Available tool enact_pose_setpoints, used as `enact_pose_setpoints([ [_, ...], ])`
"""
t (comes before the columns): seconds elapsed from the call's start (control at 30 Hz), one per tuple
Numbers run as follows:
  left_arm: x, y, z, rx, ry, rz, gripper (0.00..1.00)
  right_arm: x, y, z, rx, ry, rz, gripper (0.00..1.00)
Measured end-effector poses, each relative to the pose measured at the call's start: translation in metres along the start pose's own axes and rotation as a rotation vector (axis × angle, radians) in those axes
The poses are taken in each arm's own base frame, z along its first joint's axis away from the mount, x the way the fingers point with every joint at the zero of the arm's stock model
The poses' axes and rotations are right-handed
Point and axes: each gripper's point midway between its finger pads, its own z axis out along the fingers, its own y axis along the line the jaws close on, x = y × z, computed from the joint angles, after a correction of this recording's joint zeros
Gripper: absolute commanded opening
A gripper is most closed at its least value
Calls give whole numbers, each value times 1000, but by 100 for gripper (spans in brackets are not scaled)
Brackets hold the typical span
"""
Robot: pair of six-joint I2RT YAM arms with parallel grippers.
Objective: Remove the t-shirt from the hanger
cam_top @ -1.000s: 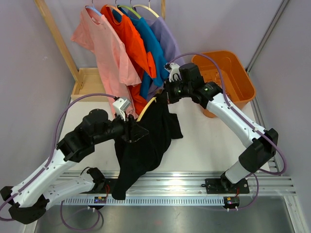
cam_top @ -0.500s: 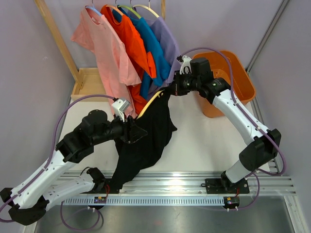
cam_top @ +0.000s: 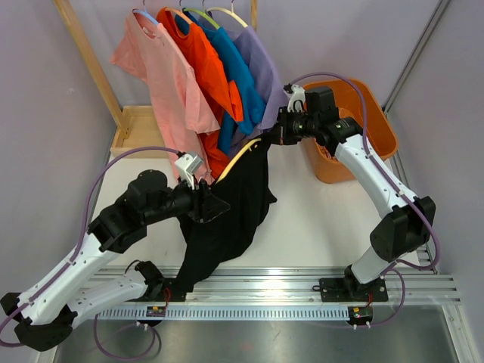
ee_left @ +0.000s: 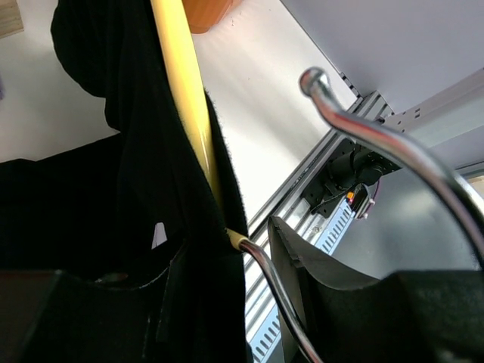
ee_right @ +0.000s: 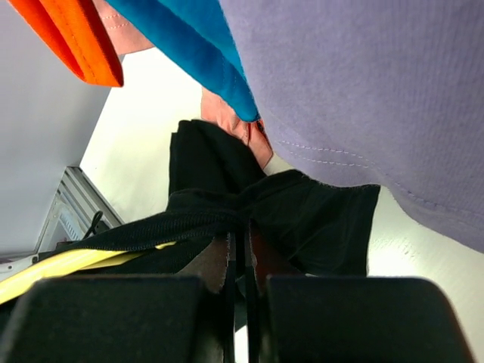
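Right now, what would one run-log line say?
left gripper: gripping yellow hanger | right gripper: shut on black t-shirt | status: t-shirt not yet off hanger

Here's my left arm [cam_top: 76, 268] and right arm [cam_top: 370, 178]: white links, black joints, a purple cable [cam_top: 97, 180] looping off each.

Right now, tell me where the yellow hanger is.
In the top view, the yellow hanger is near the centre, inside the black t-shirt, slanting from the left gripper holding it up toward the right gripper beside the orange bin.
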Motion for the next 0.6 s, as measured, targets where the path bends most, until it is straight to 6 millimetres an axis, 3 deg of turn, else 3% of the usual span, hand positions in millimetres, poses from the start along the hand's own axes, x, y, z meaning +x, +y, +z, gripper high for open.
enact_pose_setpoints([
  [0.6,-7,-3,1,14,-26,-5,0,7,-7,5,-68,42,-1,0],
])
